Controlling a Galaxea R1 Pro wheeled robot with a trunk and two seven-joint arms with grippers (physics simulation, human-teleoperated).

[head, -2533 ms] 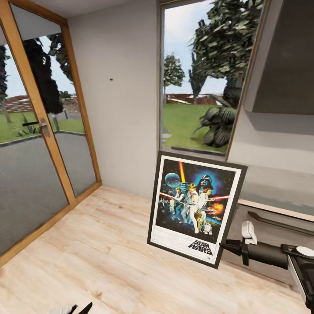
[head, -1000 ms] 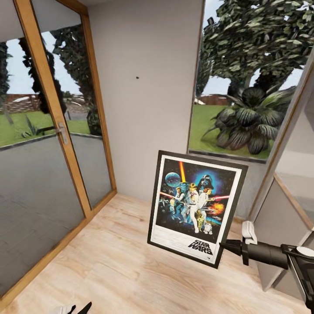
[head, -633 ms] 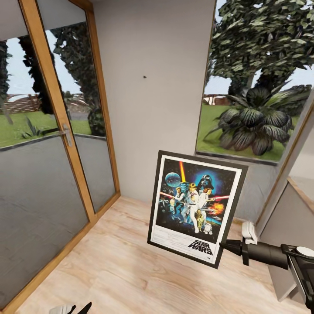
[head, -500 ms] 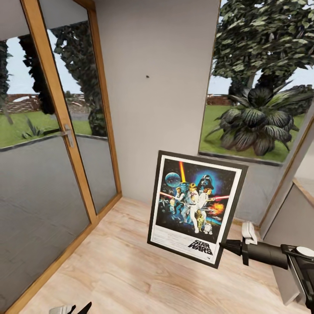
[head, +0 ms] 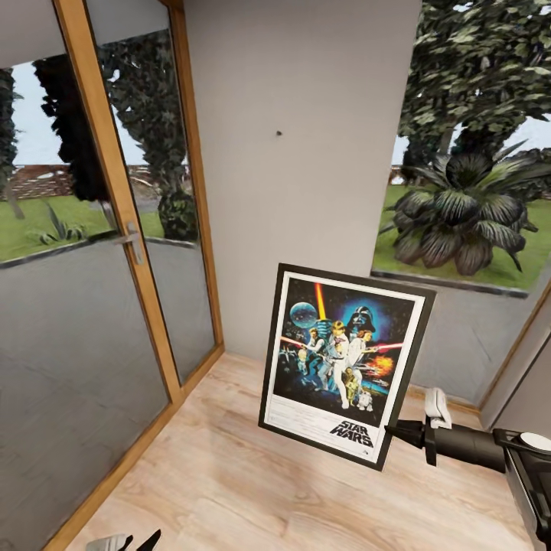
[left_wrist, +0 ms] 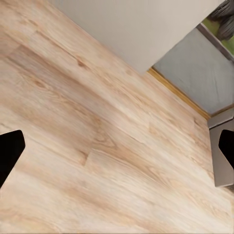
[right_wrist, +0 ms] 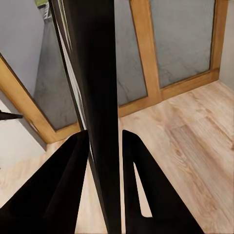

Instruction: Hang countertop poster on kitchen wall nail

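The Star Wars poster [head: 344, 363] hangs upright in mid-air, slightly tilted, in front of a grey wall. My right gripper [head: 396, 433] is shut on its lower right corner. In the right wrist view the poster's black edge [right_wrist: 95, 87] runs between the two dark fingers [right_wrist: 63, 190], which press on both sides. A small dark wall nail [head: 278, 133] sits high on the grey wall, above and left of the poster. My left gripper [left_wrist: 117, 146] is open over bare wooden floor, its tips [head: 132, 542] low at the head view's bottom edge. The kitchen countertop is out of view.
A wood-framed glass door [head: 115, 229] with a handle [head: 135, 243] fills the left side. A large window [head: 474, 191] onto garden plants is right of the wall. A grey panel [head: 528, 375] stands at the far right. Light wooden floor [head: 229, 474] lies below.
The whole view has shifted: wall, nail and door have slid rightward and grown closer, and the grey cabinet has slipped off to the right. Poster and right gripper keep their place in view.
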